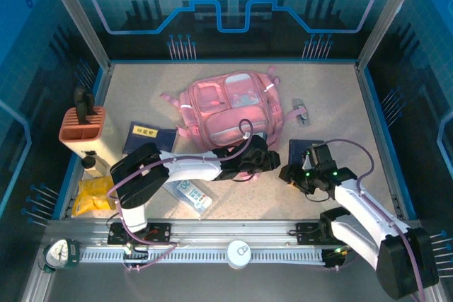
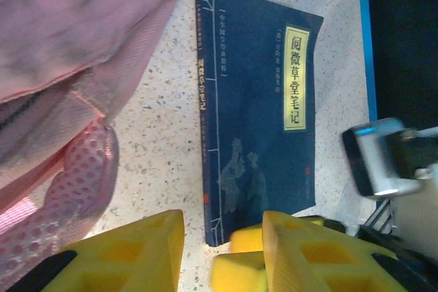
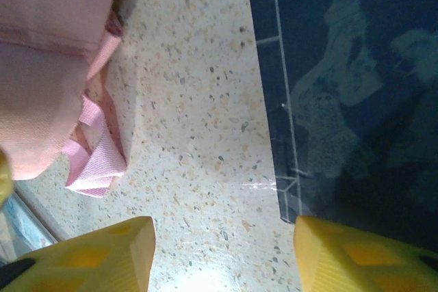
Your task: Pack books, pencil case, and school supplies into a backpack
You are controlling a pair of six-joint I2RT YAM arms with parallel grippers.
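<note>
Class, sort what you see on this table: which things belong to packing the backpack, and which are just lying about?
For the job: backpack, right-hand navy book, left-hand navy book, yellow packet, pencil case.
Lying about: orange holder, round dial.

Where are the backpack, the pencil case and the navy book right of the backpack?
backpack (image 1: pixel 226 100), top external view, on its pink front panel.
pencil case (image 1: pixel 194 197), top external view, on its pale printed face.
navy book (image 2: pixel 260 135), left wrist view, middle of its cover.
</note>
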